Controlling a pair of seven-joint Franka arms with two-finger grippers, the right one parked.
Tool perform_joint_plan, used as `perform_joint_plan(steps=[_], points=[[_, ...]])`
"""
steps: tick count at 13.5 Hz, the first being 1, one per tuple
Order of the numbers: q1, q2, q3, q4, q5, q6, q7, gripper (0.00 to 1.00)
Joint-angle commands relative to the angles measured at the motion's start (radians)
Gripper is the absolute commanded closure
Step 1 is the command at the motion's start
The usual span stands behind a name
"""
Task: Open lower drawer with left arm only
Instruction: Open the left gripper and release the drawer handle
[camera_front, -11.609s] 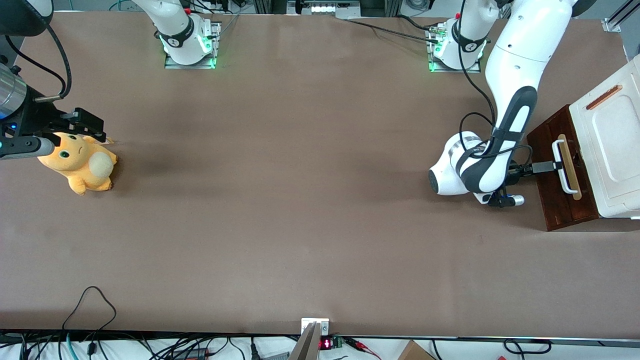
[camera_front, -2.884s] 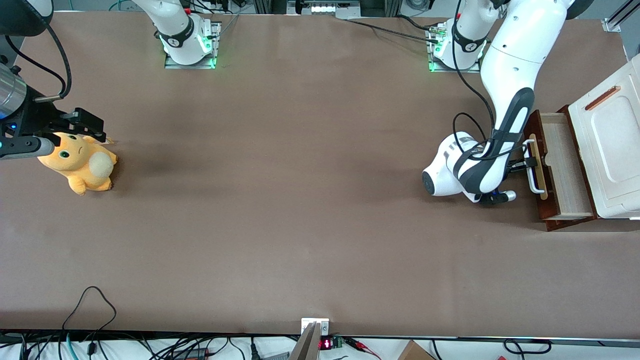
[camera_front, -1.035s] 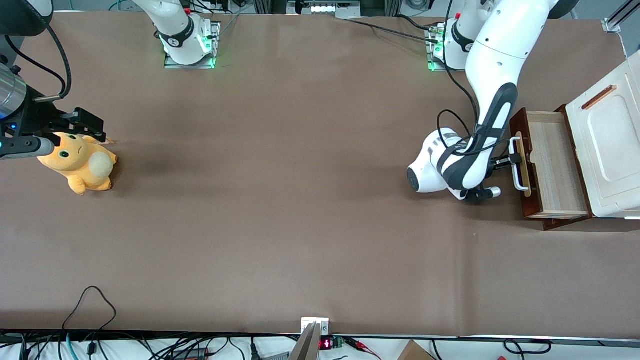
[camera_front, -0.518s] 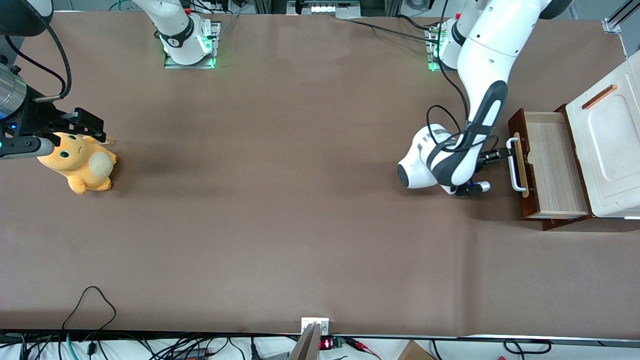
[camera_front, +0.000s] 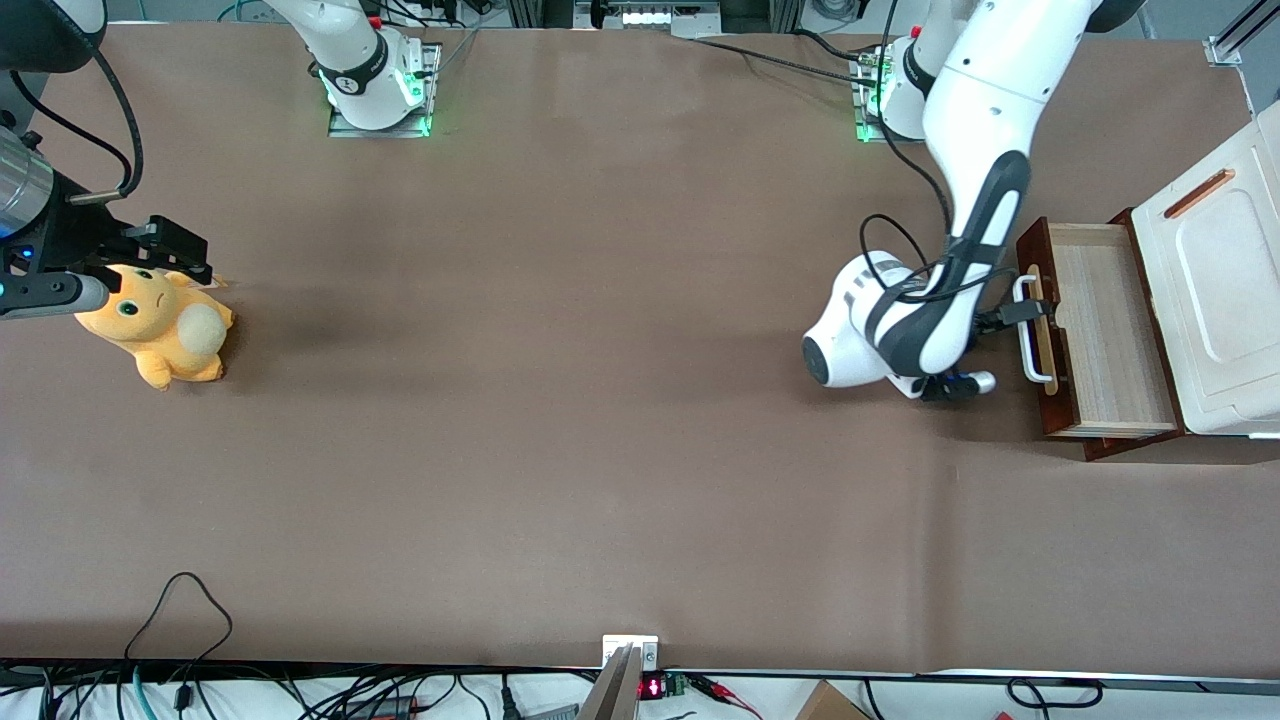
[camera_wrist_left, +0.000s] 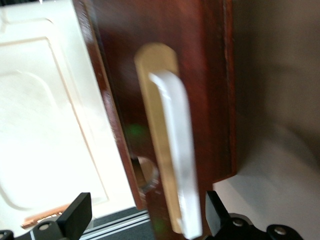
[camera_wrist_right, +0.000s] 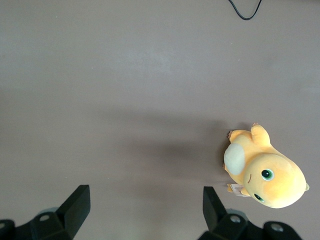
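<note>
The lower drawer (camera_front: 1095, 330) stood pulled well out of the white cabinet (camera_front: 1215, 300) at the working arm's end of the table (camera_front: 600, 400), its pale wood inside open to view and bare. Its white handle (camera_front: 1030, 330) sat on a pale strip across the dark front, facing nine o'clock in the front view. The tool (camera_front: 1015, 315) of the left arm (camera_front: 985, 190) was right at that handle; in the wrist view the handle (camera_wrist_left: 177, 155) lay between the two fingers (camera_wrist_left: 75, 217), which stood wide apart with a clear gap to each side, so nothing was gripped. By these signs the opening looked essentially done, and the step in hand seemed to be letting go and clearing away. To do that well, I would judge, the tool should back straight off toward nine o'clock, along the line of the drawer's travel, with the fingers kept spread until past the loop; any sideways drift or early lift could snag the handle and skew the drawer or drag the cabinet. An orange plush toy (camera_front: 160, 325) lay well apart toward the parked arm's end and posed no concern.
</note>
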Motion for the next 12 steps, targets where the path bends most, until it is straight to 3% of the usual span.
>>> perform_joint_plan(steps=[1,6,12], points=[[0.013,-0.049,0.036,0.069,-0.074,-0.006,0.132,0.00],[0.084,-0.137,0.044,0.153,-0.167,0.003,0.352,0.00],[0.207,-0.266,0.044,0.227,-0.376,0.098,0.481,0.00]])
